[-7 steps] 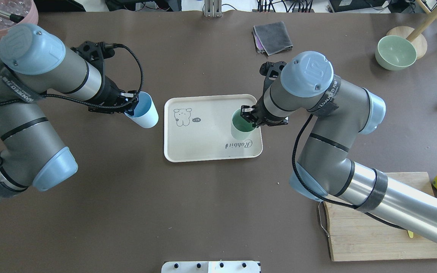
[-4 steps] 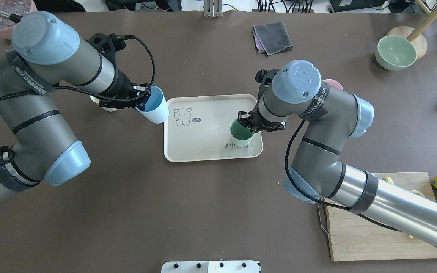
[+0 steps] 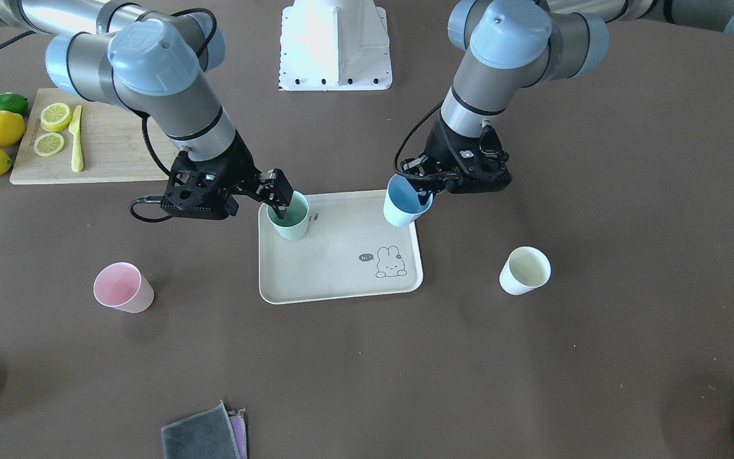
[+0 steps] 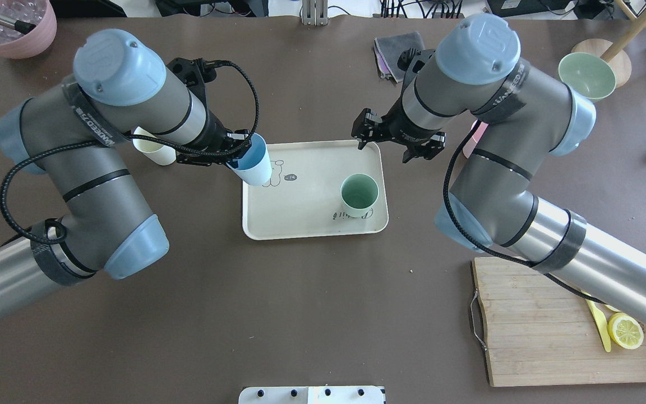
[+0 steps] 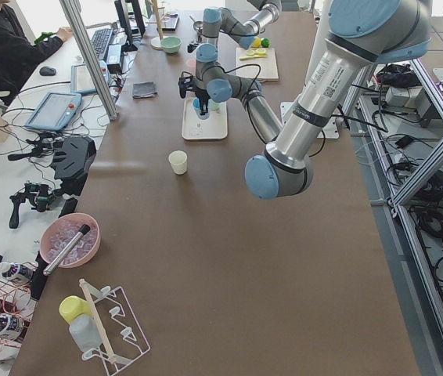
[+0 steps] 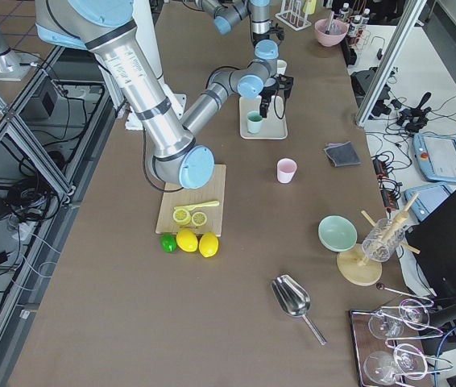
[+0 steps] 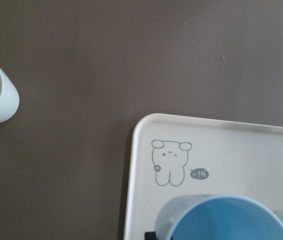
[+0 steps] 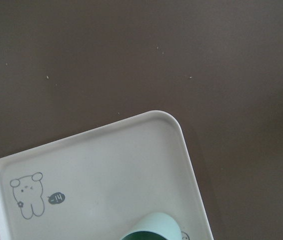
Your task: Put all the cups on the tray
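The cream tray (image 4: 306, 221) lies mid-table, also in the front view (image 3: 335, 284). The green cup (image 4: 359, 193) stands upright on its right end (image 3: 288, 217). My right gripper (image 4: 398, 140) is open and empty, raised above and beyond that cup. My left gripper (image 4: 239, 157) is shut on the rim of the blue cup (image 4: 253, 164) and holds it tilted above the tray's left end (image 3: 403, 203). The yellow cup (image 3: 525, 270) stands on the table left of the tray. The pink cup (image 3: 123, 288) stands on the table right of it, mostly hidden overhead.
A wooden cutting board (image 4: 547, 325) with a lemon slice and a yellow knife lies at the near right. A folded grey cloth (image 4: 393, 47) and a green bowl (image 4: 586, 73) sit at the far side. A pink bowl (image 4: 12, 28) is far left.
My right gripper has let go of the green cup on the tray, risen and moved back toward the far side. My left arm has carried the blue cup right, over the tray's left end.
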### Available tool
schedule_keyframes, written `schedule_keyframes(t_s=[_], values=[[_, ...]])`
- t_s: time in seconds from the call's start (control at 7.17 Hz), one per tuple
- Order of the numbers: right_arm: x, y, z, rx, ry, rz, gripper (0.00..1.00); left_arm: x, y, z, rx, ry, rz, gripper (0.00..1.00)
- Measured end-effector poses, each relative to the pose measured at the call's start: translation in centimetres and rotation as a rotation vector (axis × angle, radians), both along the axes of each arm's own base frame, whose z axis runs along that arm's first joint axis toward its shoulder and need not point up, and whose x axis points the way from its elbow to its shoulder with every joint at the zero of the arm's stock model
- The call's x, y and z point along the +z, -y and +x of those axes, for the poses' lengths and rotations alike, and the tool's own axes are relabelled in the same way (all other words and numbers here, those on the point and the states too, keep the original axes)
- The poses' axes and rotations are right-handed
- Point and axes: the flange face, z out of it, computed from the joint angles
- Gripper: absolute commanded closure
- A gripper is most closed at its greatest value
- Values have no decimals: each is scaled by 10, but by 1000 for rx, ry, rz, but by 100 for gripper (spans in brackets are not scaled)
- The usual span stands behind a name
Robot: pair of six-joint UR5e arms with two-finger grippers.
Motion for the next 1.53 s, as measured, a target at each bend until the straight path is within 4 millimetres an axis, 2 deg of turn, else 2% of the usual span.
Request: schedule_keyframes(t_s=[0.14,0.28,0.56,0.7,0.84,0.98,1.12,1.26,1.53], values=[[1,22,33,0,-21,9,0,1,-7,20,-7,17,3,100],[12,48,69,-13,-58,45,0,5,-13,36,-14,34,8,100],[52,88,127,-51,-129,106,0,17,-24,62,-16,59,23,100],[75,103,145,-69,-158,123,0,21,-32,74,-13,65,35,100],[95,116,156,-87,-184,129,0,24,-38,81,-7,68,41,90],[111,123,163,-101,-203,130,0,26,-43,85,0,71,43,27],[125,126,167,-110,-214,125,0,27,-46,87,5,72,45,4],[144,126,170,-112,-216,129,0,23,-48,86,7,65,51,3],[192,118,168,-105,-193,161,0,6,-44,69,-2,42,71,3]])
